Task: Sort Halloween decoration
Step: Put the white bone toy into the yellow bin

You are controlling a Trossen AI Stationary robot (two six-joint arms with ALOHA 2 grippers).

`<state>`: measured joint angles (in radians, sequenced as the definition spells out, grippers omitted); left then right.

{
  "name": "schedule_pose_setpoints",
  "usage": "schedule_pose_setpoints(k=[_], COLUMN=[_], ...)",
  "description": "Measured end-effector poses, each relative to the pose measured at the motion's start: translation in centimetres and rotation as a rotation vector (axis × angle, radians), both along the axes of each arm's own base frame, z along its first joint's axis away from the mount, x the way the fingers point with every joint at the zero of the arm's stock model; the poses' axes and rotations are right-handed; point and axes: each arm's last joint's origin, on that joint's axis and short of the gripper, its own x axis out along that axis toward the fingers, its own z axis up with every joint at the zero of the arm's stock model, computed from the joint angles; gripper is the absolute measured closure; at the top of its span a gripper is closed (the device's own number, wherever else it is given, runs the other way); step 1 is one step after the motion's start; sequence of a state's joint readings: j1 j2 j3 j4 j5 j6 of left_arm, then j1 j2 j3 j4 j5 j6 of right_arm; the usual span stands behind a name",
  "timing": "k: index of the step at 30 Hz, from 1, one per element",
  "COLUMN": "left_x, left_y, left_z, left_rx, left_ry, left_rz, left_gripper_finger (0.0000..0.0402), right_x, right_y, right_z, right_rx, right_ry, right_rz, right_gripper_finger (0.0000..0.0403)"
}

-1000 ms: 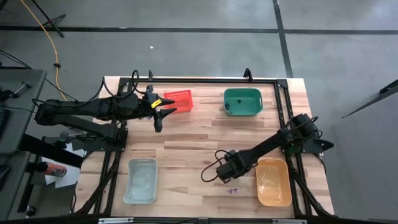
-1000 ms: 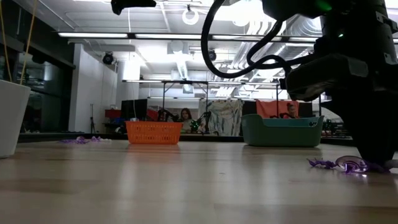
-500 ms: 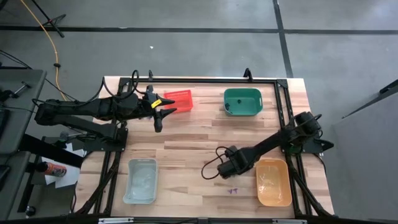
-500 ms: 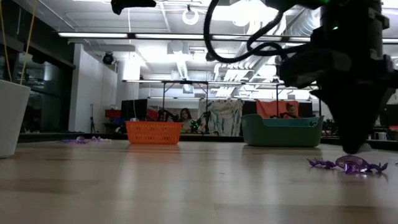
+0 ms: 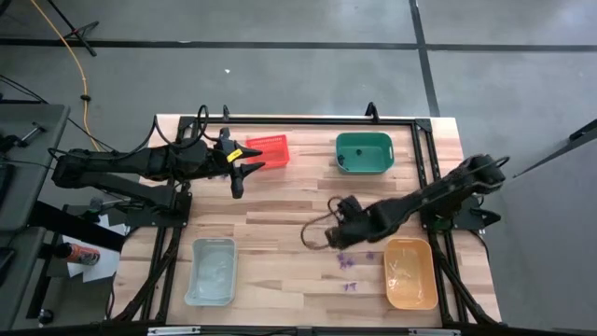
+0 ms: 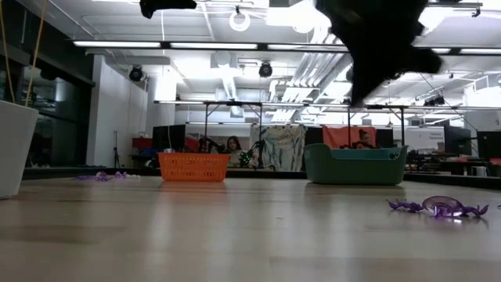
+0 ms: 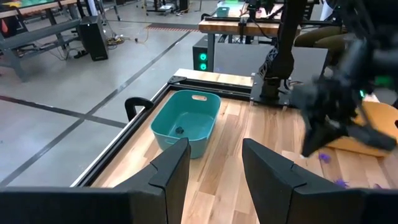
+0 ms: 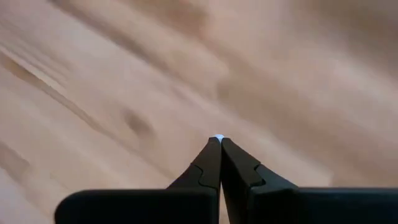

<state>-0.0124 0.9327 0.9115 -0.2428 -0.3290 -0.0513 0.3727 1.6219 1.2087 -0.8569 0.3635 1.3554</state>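
Three tiny purple spiky trinkets [image 5: 343, 260] [image 5: 351, 287] lie flat on the wood near the orange bin [image 5: 410, 273]. The low view shows one of them [image 6: 438, 207] on the table. More purple trinkets [image 6: 102, 176] lie far off at the left. A small dark piece [image 7: 179, 130] sits in the green bin [image 5: 366, 152]. My right gripper [image 5: 338, 239] hangs shut above the table, pointing steeply down, clear of the trinkets [image 8: 217, 142]. My left gripper [image 7: 214, 174] stands open in the air beside the red basket [image 5: 270, 151], with nothing between its fingers.
A clear bin [image 5: 213, 271] stands at the near left and rises at the low view's left edge [image 6: 16, 149]. The black frame rail [image 5: 298, 119] runs along the table's far edge. Bare wood lies between the four bins.
My right gripper has risen from the table and gone toward the far edge, tipping less steeply downward. The purple trinket it stood over stays flat on the wood and now shows uncovered in the high view.
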Motion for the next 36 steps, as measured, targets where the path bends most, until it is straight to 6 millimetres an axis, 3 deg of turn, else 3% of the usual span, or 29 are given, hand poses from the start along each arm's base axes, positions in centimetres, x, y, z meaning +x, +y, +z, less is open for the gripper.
schedule_pose_setpoints(k=[6, 13, 20, 27, 36], left_x=[0.0, 0.1, 0.2, 0.4, 0.4], left_y=[0.0, -0.4, -0.6, -0.6, -0.5], left_z=[0.0, 0.1, 0.4, 1.2, 1.3], left_rx=[-0.060, -0.215, -0.320, -0.313, -0.279], left_ry=[-0.022, -0.057, -0.109, -0.197, -0.194], left_rz=[0.006, -0.074, -0.122, -0.128, -0.127], left_gripper_finger=[0.0265, 0.0265, 0.0265, 0.0265, 0.0265], right_x=[0.8, 3.8, 5.5, 5.5, 5.5], right_y=[-3.5, -7.5, -10.9, -12.0, -11.8], right_z=[4.5, 8.7, 11.5, 12.0, 12.0], right_rx=[-0.183, -0.356, -0.545, -0.559, -0.518], right_ry=[-0.218, -0.593, -0.927, -0.990, -1.010], right_rz=[0.219, 0.579, 0.705, 0.728, 0.791], right_gripper_finger=[0.0402, 0.0403, 0.0403, 0.0403, 0.0403])
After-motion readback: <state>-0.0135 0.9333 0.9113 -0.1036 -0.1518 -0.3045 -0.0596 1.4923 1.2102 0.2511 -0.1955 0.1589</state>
